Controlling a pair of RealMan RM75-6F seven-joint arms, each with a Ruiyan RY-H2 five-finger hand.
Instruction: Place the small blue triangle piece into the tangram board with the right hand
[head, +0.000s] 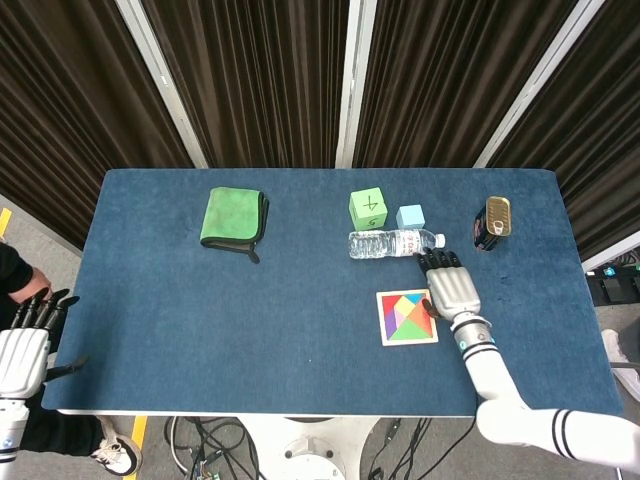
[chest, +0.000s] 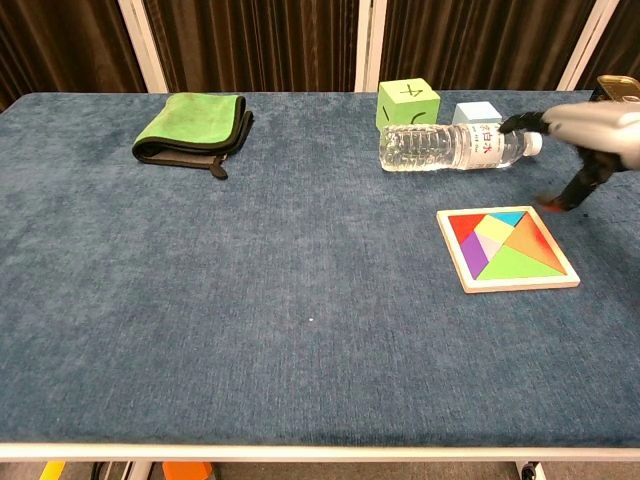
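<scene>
Even bright overhead light, soft shadows; right hand (chest: 585, 135) motion-blurred, perhaps; edges slightly distorted.

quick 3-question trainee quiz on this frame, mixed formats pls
1. True or false: the small blue triangle piece sits in the tangram board.
2. What lies on its side just beyond the board? A) water bottle B) thermos C) mug
3. Fill in: the right robot hand holds ____.

Key: 1 true. 2 A. 3 nothing; it hangs over the board's right edge, fingers apart.
</scene>
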